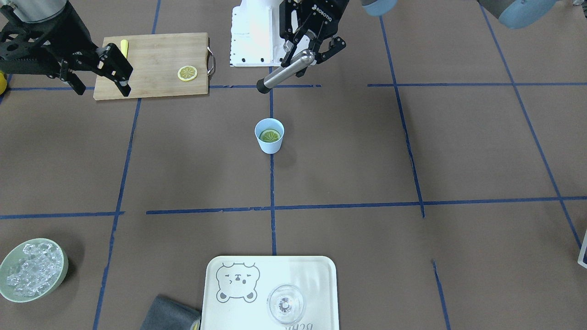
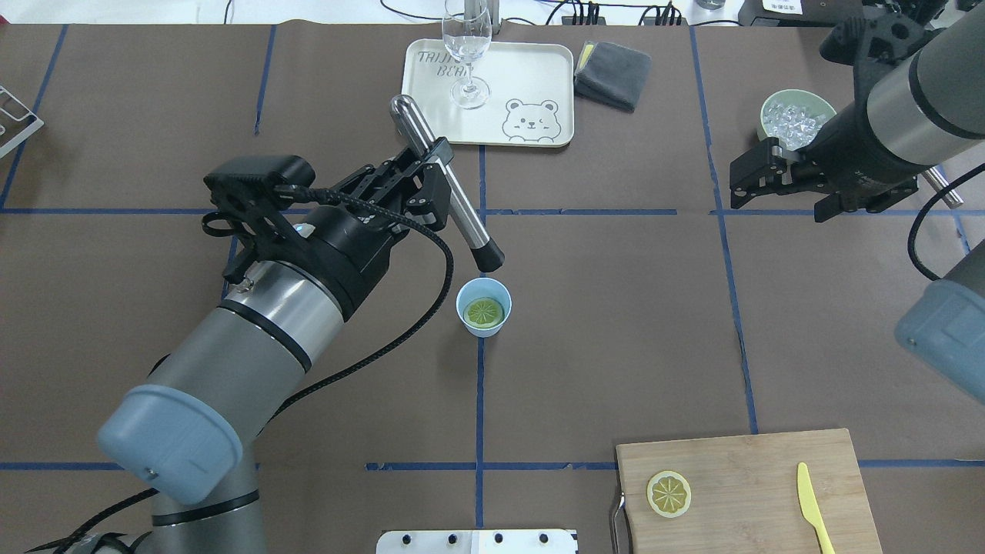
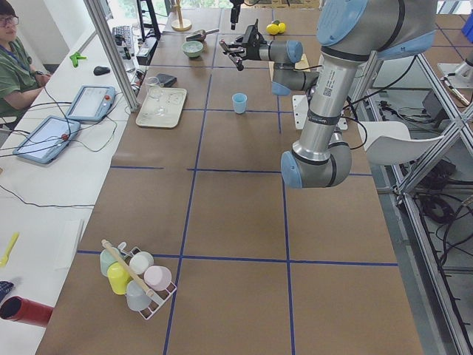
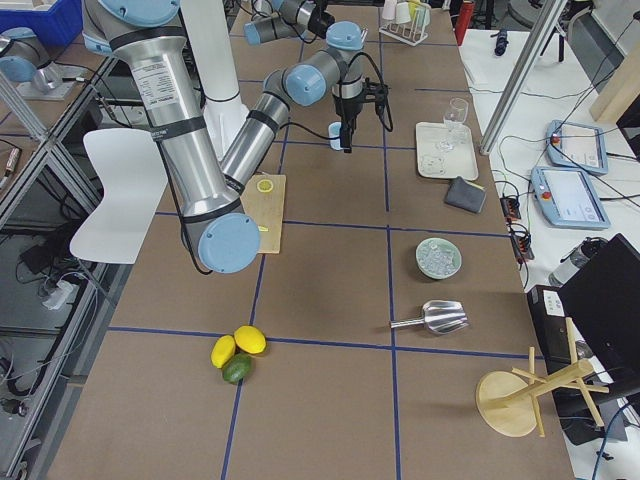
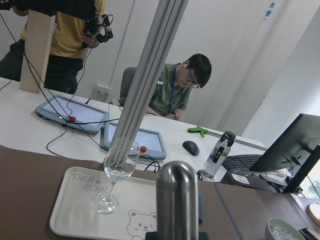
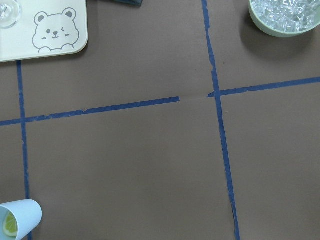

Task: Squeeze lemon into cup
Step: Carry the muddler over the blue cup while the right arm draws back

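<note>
left tool (image 2: 433, 168) clamped on steel muddler (image 2: 469, 225), right tool (image 1: 102, 85) spread empty; lemon slice (image 2: 484, 312) looks soft, slick, flat in light tippy cup (image 1: 269, 145), so press centre straight down.

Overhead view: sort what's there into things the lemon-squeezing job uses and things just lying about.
In use: cup, lemon slice inside it, metal rod held in the left gripper.

Lying about: second lemon slice, yellow knife, cutting board, wine glass, bear tray, bowl of ice, grey cloth.
</note>
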`<action>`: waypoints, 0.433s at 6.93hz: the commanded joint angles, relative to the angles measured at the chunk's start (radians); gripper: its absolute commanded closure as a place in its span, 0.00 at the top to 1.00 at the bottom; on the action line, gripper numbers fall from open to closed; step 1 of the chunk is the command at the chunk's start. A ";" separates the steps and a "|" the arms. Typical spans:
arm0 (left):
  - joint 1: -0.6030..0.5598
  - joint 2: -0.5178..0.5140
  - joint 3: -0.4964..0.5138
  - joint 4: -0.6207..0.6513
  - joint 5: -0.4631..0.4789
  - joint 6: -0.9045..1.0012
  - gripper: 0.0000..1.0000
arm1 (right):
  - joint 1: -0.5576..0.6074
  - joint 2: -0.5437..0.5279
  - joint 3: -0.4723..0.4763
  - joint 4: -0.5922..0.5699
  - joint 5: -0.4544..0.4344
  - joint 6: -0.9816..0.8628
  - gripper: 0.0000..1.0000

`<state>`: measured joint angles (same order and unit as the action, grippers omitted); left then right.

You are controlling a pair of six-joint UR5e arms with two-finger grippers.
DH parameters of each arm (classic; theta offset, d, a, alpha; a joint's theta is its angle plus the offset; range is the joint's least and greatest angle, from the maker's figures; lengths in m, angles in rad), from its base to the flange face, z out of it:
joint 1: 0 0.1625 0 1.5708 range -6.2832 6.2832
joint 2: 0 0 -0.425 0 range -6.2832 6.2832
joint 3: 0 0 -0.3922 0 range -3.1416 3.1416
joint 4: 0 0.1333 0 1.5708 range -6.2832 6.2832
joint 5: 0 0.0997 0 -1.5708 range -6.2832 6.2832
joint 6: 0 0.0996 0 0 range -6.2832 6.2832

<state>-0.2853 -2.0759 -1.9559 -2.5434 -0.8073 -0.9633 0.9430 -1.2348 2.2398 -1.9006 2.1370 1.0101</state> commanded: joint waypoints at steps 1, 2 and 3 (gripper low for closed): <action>0.001 0.000 0.060 -0.112 0.007 0.211 0.00 | 0.063 -0.058 -0.002 -0.009 0.026 -0.133 1.00; 0.003 0.000 0.081 -0.112 0.007 0.259 0.00 | 0.116 -0.108 -0.006 -0.011 0.029 -0.260 1.00; 0.005 0.000 0.112 -0.113 0.008 0.267 0.00 | 0.204 -0.164 -0.040 -0.009 0.068 -0.442 1.00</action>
<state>-0.2823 -2.0755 -1.8764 -2.6525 -0.8009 -0.7286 1.0583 -1.3355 2.2276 -1.9097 2.1729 0.7574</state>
